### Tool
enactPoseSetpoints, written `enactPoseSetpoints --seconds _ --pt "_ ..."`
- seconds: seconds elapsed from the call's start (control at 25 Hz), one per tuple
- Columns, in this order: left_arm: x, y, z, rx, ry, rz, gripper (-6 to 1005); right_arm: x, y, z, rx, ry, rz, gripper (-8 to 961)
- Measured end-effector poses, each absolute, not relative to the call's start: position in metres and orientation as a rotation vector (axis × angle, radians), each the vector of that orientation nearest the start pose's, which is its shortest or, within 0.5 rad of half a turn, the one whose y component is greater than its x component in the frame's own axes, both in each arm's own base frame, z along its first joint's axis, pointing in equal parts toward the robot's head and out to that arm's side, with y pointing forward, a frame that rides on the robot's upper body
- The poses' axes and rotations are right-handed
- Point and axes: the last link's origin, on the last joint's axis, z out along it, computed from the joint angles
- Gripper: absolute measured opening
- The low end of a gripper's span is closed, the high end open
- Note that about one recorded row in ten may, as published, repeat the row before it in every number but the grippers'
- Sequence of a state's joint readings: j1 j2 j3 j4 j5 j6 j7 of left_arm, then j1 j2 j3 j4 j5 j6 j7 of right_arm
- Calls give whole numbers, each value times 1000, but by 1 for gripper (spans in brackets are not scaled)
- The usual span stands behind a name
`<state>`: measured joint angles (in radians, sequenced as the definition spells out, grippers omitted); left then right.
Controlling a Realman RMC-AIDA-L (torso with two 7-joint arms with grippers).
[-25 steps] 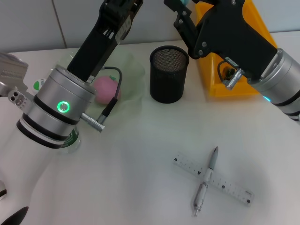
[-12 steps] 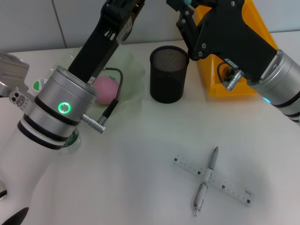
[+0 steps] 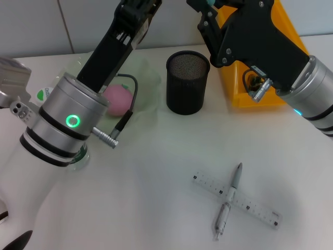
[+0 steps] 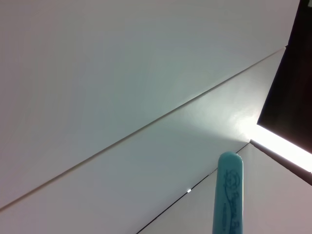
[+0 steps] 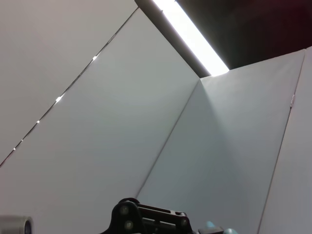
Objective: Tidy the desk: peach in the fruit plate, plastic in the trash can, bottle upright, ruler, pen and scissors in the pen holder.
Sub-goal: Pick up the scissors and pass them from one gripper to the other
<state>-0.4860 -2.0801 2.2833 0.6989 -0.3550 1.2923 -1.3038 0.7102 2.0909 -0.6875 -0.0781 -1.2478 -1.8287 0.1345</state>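
The pink peach (image 3: 118, 99) lies in the pale green fruit plate (image 3: 148, 78), partly behind my left arm. The black mesh pen holder (image 3: 187, 83) stands beside it. A clear ruler (image 3: 208, 182) lies near the front with the grey pen (image 3: 237, 174) across it. Part of the bottle (image 3: 79, 156) shows under my left forearm. Both arms reach up past the head view's top edge, so neither gripper's fingertips show. A teal piece of the scissors (image 4: 226, 195) rises in the left wrist view and peeks out by the right arm's end (image 3: 208, 2). Which gripper holds it I cannot tell. The plastic is out of view.
The yellow trash can (image 3: 237, 91) stands at the back right, largely covered by my right arm. The wrist views show white wall panels and a ceiling light.
Both raised arms have shifted very slightly at the top of the head view. Nothing on the table has moved.
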Motion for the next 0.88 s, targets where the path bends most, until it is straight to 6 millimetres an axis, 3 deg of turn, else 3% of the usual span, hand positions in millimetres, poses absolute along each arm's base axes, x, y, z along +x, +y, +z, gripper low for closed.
enactPoseSetpoints --seconds 0.44,0.64,0.76,0.88 --pt "-119 319 -53 -1943 -1255 -2103 408 176 332 -5 -1890 -458 1288 84" --pt "-120 316 -50 -1940 -1209 -2116 610 178 329 -2 -1867 -450 1307 85" --pt "-120 315 -49 -1945 -1183 -2123 795 181 324 4 -1810 -423 1338 84" --pt "-125 312 -49 -1992 -1143 -2096 795 189 322 14 -1742 -367 1367 84"
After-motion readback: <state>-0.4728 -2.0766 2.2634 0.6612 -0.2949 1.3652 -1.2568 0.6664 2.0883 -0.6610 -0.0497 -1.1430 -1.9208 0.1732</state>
